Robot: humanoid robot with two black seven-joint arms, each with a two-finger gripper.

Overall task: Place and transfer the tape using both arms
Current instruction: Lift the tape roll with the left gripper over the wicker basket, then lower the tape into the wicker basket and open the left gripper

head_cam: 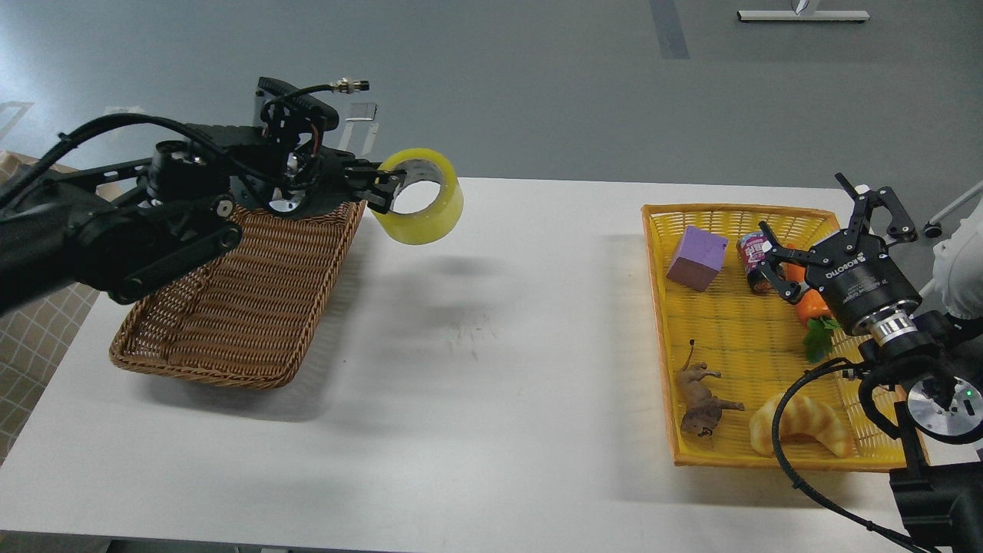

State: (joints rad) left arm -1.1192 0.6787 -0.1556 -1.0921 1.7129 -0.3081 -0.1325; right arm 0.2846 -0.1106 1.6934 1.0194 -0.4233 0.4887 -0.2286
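Observation:
The yellow tape roll (427, 213) hangs in the air above the table, just right of the brown wicker basket (230, 307). My left gripper (384, 189) is shut on the roll's left wall, with one finger inside the core hole. The left arm reaches in from the left, above the basket. My right gripper (825, 219) is open and empty, held over the right side of the yellow tray (729, 453), with its fingers spread wide.
The yellow tray holds a purple block (696, 258), a small can (756, 257), an orange carrot toy (810, 306), a lion figure (700, 399) and a croissant toy (802, 426). The white table (491, 399) lies between basket and tray. A checked cloth (31, 338) lies at far left.

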